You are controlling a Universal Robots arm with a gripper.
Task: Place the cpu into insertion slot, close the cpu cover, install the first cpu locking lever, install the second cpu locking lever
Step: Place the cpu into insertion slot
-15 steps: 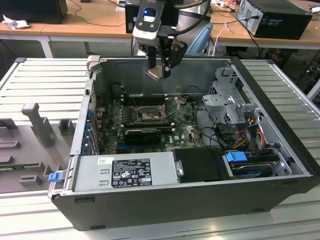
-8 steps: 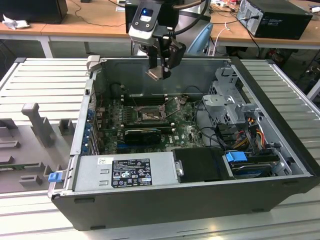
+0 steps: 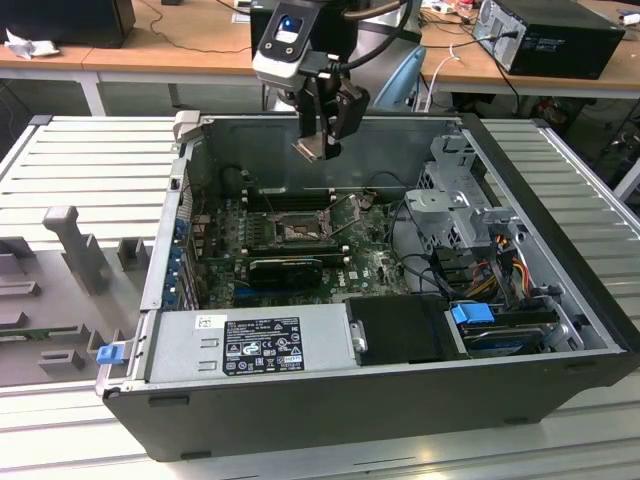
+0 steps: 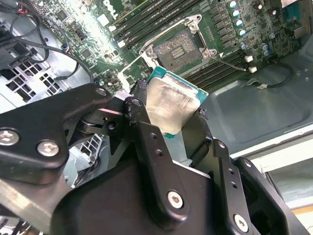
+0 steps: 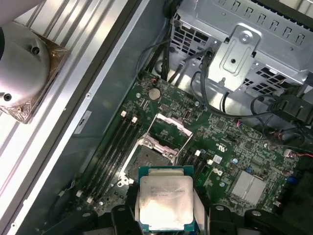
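CPU (image 4: 171, 105) sits clamped by its edges between my jaws, hanging above the open computer case (image 3: 300, 410). In the exterior view I see the insertion slot (image 3: 298, 232) toward six o'clock of it, well apart. CPU cover (image 5: 168, 128) looks raised, I think.

Probably a lab: open computer case (image 3: 350, 405) on slatted bench (image 3: 90, 160), cabled desks (image 3: 180, 55) behind.

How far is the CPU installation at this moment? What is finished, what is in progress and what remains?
Done: the cpu is picked up; the pincer is shut on it above the open case. In hand: it hangs clear of the insertion slot, which lies bare. Left: seating the chip, closing the cpu cover, which stands open, and both locking steps.
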